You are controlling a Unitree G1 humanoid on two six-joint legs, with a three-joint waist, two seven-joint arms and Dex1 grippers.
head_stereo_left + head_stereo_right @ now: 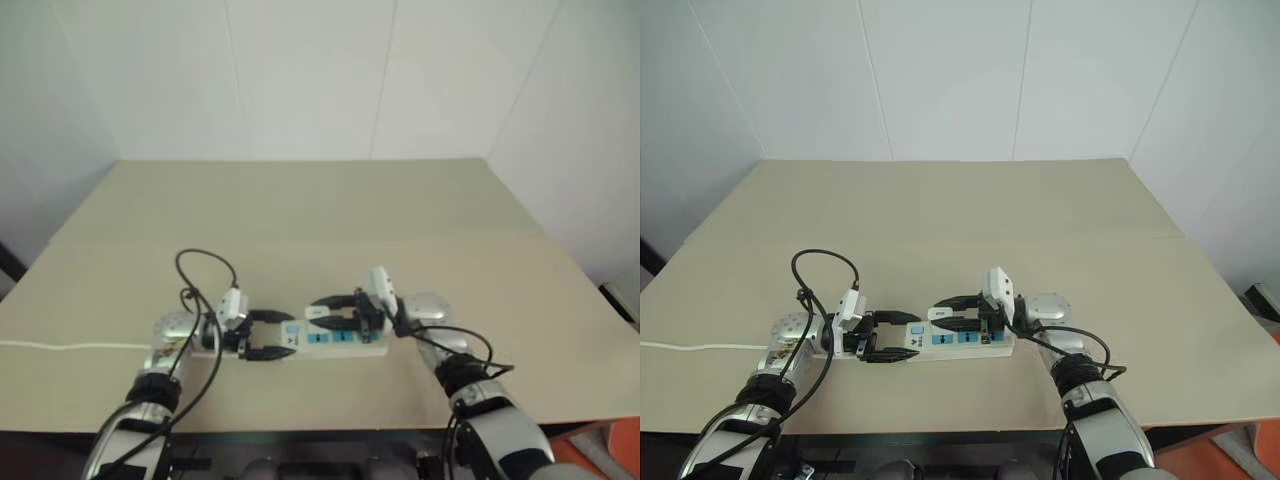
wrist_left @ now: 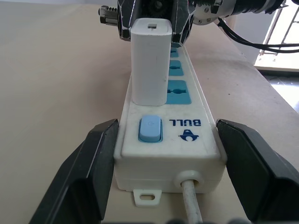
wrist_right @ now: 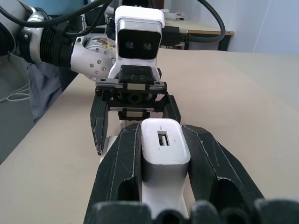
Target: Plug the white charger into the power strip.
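White charger [image 2: 149, 60] stood upright on power strip [image 2: 196, 140], apparently seated. Right gripper [image 3: 161, 154] pinched it; left gripper [image 2: 163, 168] spread around strip's left end. Release remained.

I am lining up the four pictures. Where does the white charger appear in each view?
Left eye view: white charger, mid-strip, between the right gripper's jaws.
Right eye view: lower centre.
Left wrist view: upper centre, standing upright on the power strip.
Right wrist view: lower centre, clamped.
Shared landmark in all but the right wrist view: the strip's blue switch.
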